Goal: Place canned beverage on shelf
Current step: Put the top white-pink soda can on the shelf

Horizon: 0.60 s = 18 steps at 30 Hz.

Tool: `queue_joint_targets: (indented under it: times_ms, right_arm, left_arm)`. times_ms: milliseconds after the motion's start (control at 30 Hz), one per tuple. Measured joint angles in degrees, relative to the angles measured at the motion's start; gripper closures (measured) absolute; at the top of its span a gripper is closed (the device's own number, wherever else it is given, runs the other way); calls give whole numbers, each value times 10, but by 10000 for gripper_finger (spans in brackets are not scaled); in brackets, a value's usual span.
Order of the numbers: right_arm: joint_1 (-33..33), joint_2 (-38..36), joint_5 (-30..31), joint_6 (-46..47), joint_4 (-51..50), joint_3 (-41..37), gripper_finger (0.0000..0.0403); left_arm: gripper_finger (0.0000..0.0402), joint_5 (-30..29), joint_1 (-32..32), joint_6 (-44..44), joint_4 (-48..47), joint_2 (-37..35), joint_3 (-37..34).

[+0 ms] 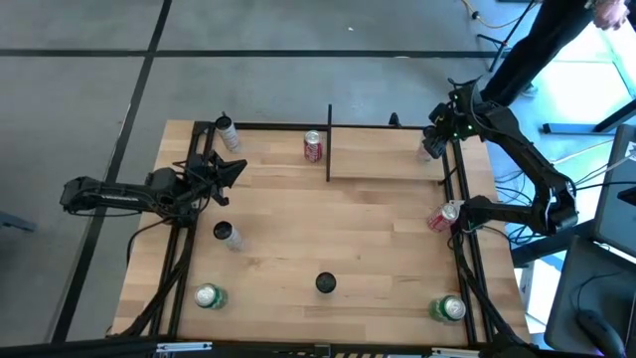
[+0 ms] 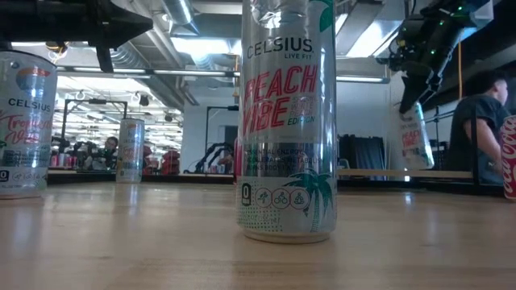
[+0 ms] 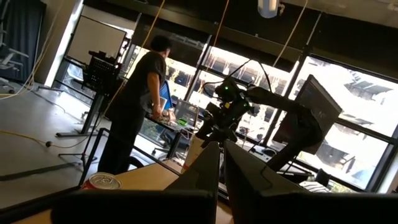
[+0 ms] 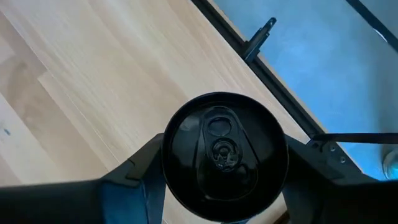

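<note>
From above I see my right gripper (image 1: 430, 149) at the far right corner of the shelf (image 1: 388, 164), which takes up the far right part of the worktop (image 1: 318, 239). It is pinching a can (image 1: 427, 150): in the right wrist view the two fingers (image 4: 134, 171) press against opposite sides of the can (image 4: 224, 155), whose dark top with its pull tab faces the camera, with the pale board and a black rod behind it. In the low view the gripper (image 2: 415, 95) comes down from above and the can (image 2: 415, 137) hangs tilted in it, its base close to the shelf board (image 2: 403, 173); I cannot tell whether it touches. My left gripper (image 1: 231, 171) waits over the far left part of the worktop with its fingers (image 3: 205, 168) pressed together and nothing between them. A red can (image 1: 313, 146) stands at the far edge, just outside the shelf's left rod. A white can with a dark top (image 1: 228, 132) is at the far left corner and another (image 1: 227, 234) stands nearer the left edge. A red can (image 1: 442, 216) sits at the right edge, green cans at the near left corner (image 1: 209, 295) and near right corner (image 1: 448, 309), and a dark-topped can (image 1: 325, 283) stands near the middle of the near edge. A person (image 3: 134, 106) stands beyond the table.
</note>
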Motion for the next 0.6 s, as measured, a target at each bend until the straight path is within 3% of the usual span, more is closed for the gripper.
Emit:
queue_joint_targets:
  times_ms: [167,400,600]
  right_arm:
    - [0,0,-8,-6,-7,0,186]
    - [0,-1,-17,-7,-22,0,133]
    - [0,-2,-12,-6,-26,1,142]
  left_arm:
    - [386,0,0,0,0,0,0]
    - [386,0,0,0,0,0,0]
    - [386,0,0,0,0,0,0]
